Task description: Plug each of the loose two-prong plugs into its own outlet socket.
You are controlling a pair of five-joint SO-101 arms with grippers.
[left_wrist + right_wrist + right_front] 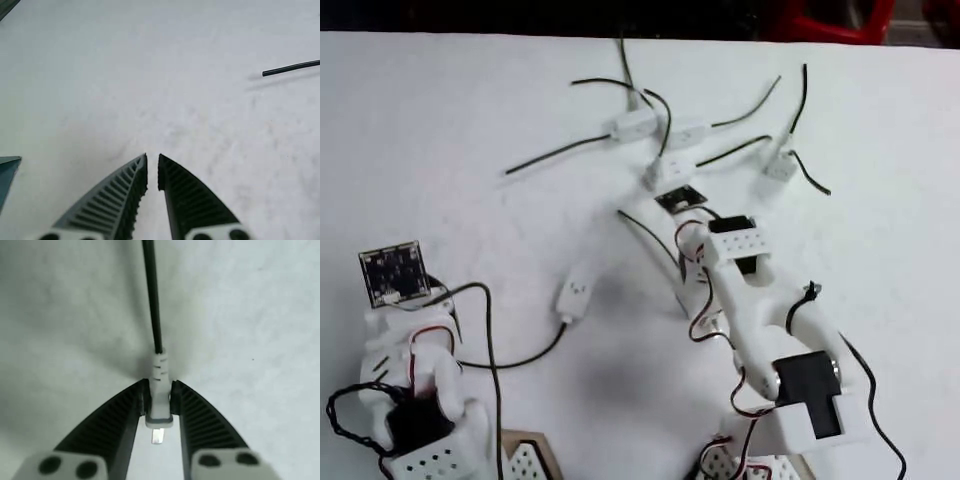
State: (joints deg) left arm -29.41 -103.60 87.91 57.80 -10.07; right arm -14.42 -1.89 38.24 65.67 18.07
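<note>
Right gripper: fingers pinching white two-prong plug by its sides. Prong end faces wrist. Black cord runs straight away over white table.
Right arm: extended over mid-table, short of far-centre cluster of white connector bodies.
Left gripper: fingers nearly pressed together, narrow gap, nothing between, above bare table.
Left arm: folded at near-left corner.
Loose white connector: flat on table between arms, cord attached.
</note>
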